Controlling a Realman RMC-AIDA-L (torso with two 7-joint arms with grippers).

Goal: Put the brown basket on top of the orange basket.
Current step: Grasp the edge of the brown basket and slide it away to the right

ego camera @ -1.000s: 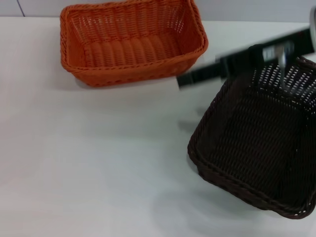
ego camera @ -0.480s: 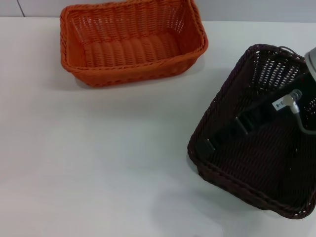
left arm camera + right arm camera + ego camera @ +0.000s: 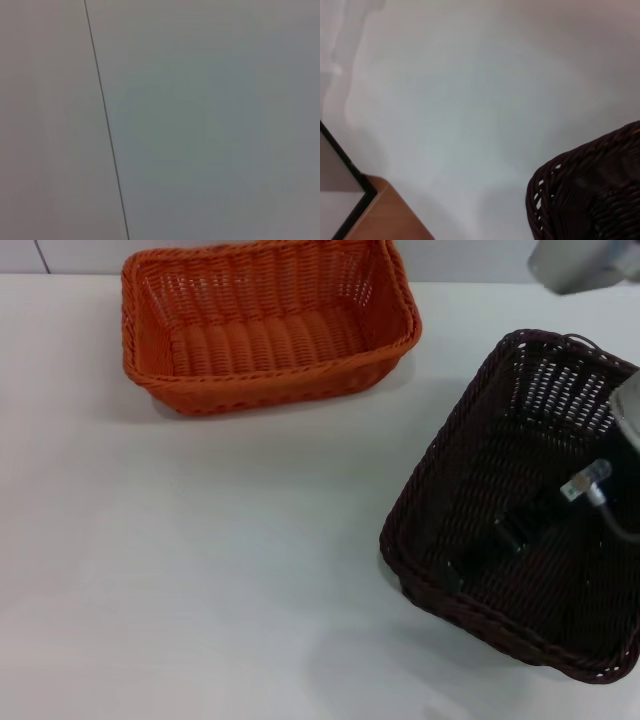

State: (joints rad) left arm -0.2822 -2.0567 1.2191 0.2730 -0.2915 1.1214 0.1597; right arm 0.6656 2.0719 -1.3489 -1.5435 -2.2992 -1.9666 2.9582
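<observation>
The orange basket (image 3: 268, 328) stands upright on the white table at the far left of the head view. The brown basket (image 3: 520, 510) stands apart from it at the near right, and one of its corners shows in the right wrist view (image 3: 590, 195). My right gripper (image 3: 472, 558) reaches in from the right over the brown basket and hovers well above its floor, near the left wall. It is black against the dark weave. My left gripper is out of view; the left wrist view shows only a plain grey surface.
Bare white table (image 3: 200, 560) lies between and in front of the baskets. A grey part of my right arm (image 3: 585, 262) hangs over the far right corner. A brown panel with a black edge (image 3: 365, 205) shows in the right wrist view.
My right gripper has moved from above the brown basket's far rim to lower over the basket, toward its near left side. Both baskets have stayed in place.
</observation>
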